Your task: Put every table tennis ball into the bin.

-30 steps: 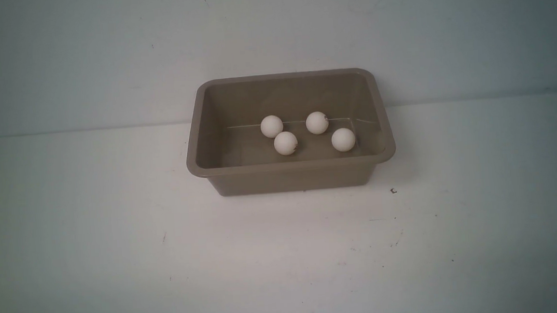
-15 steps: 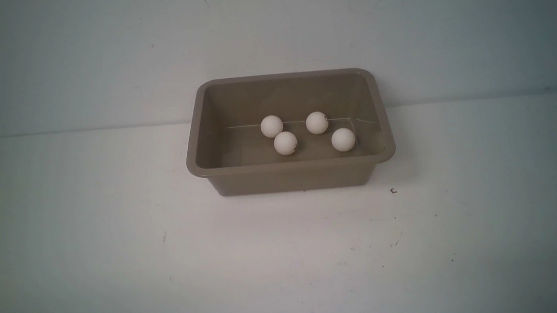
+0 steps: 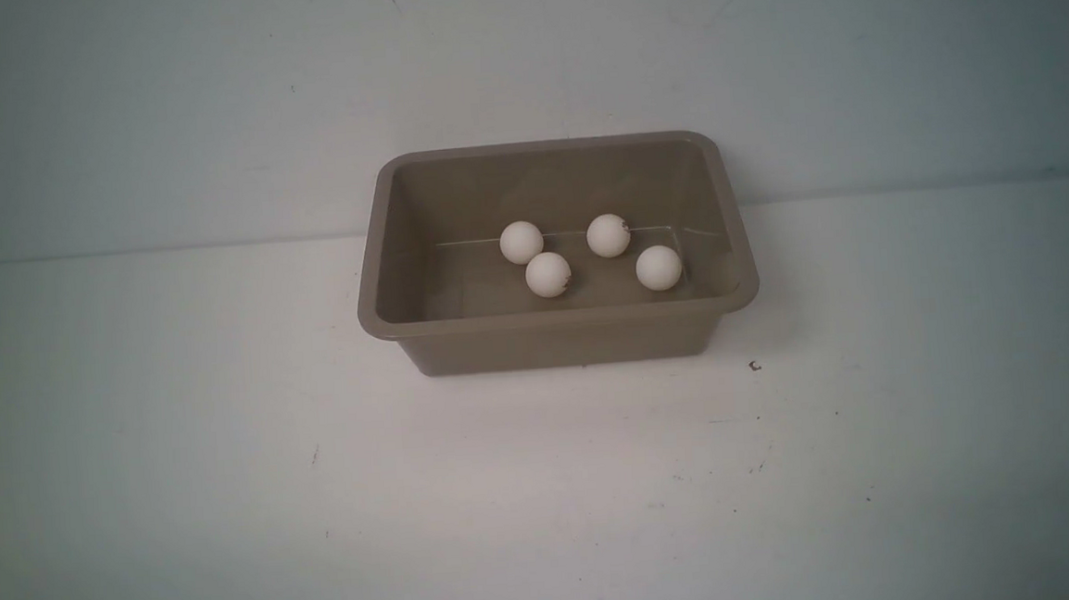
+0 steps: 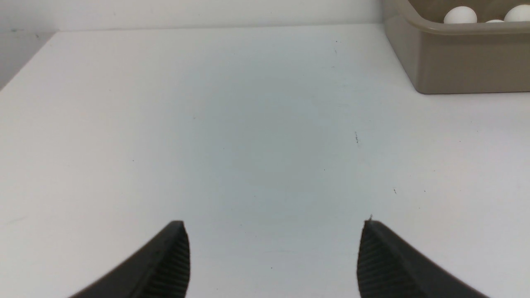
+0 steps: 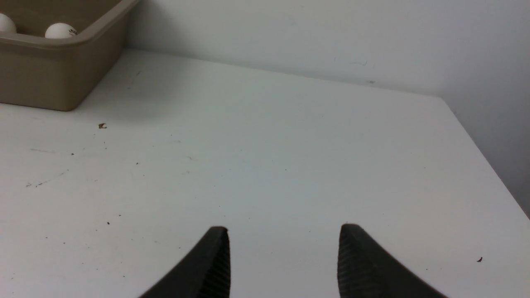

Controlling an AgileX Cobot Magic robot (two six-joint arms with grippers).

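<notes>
Sitting inside the bin (image 3: pixel 560 335): all four table tennis balls (image 3: pixel 549 274), on its floor, two touching, two apart. Bin stands on the white table (image 3: pixel 229 467) against the wall. Left hand (image 4: pixel 273 225) off to the bin's left, fingers wide apart, empty. Right hand (image 5: pixel 283 229) off to the bin's right, fingers apart, narrower gap, empty.

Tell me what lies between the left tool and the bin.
Only bare white table. In the left wrist view, nothing sits between the open, empty left tool and the bin.
</notes>
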